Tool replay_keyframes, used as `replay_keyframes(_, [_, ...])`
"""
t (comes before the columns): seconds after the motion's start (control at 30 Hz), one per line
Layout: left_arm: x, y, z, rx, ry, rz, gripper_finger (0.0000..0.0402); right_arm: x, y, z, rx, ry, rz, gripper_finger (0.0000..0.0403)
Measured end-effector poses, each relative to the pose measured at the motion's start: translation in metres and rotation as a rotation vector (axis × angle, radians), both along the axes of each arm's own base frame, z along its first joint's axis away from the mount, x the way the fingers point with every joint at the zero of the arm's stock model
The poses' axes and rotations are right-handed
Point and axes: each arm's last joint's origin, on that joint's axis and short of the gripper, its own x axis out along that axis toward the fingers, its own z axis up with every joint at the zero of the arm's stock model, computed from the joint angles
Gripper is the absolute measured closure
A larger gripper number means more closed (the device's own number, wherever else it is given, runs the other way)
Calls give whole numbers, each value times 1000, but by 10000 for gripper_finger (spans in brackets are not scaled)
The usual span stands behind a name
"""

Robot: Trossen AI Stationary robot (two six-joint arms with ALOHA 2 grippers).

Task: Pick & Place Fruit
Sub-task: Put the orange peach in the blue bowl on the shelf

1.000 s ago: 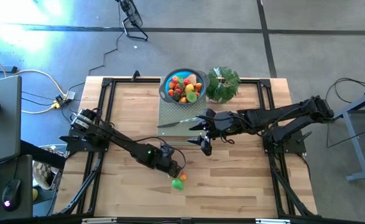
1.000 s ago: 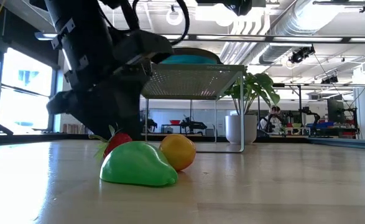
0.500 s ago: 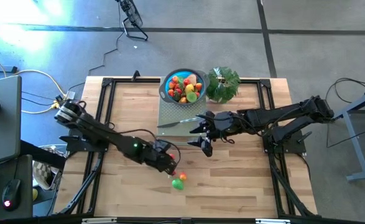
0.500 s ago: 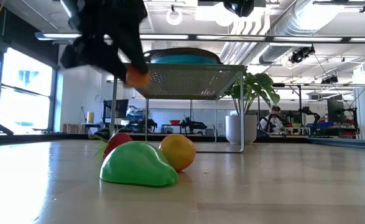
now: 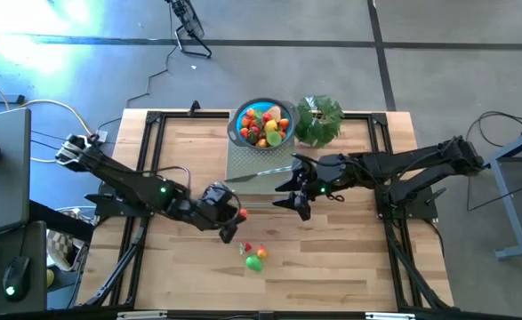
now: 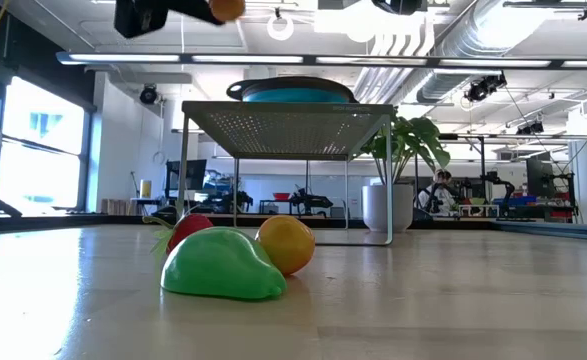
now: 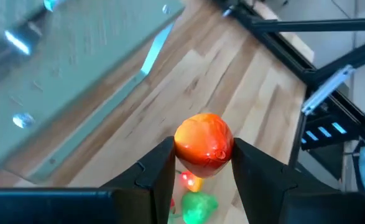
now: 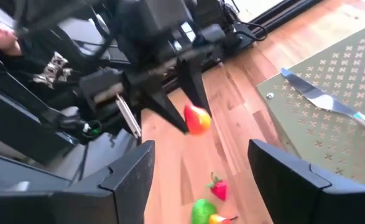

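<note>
The left tool [image 7: 202, 163] is closed on one orange-red toy fruit [image 7: 204, 144] and holds it clear of the table [image 5: 349, 267], at centre-left of the high view, just below the raised perforated rack [image 5: 259, 164]. In the low view the held fruit sits at the top edge, above rack height. The right tool [image 8: 201, 171] hangs with its jaws wide and empty at centre-right of the high view, beside the rack, on which a knife [image 5: 259, 174] lies. The blue bowl [image 5: 240, 116], at upper centre of the high view beside a leafy plant [image 5: 319, 119], already contains a pile of mixed fruits. Three fruits remain on the table at lower centre: a green pear [image 6: 223, 266], an orange [image 6: 287, 243] touching it, and a strawberry [image 6: 188, 229] behind. Judged status: mostly done; one fruit in transit, three left to collect.
</note>
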Motion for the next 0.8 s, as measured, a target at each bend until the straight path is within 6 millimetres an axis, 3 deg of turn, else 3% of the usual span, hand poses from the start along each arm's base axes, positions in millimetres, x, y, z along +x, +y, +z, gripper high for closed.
replay_keyframes(0.33, [-24, 32, 36, 209, -106, -7, 259, -2, -1, 3, 160, 8, -75, 152])
replay_keyframes(0.8, [-14, 76, 31, 366, -6, 78, 259, -1, -2, 3, 271, 16, -160, 152])
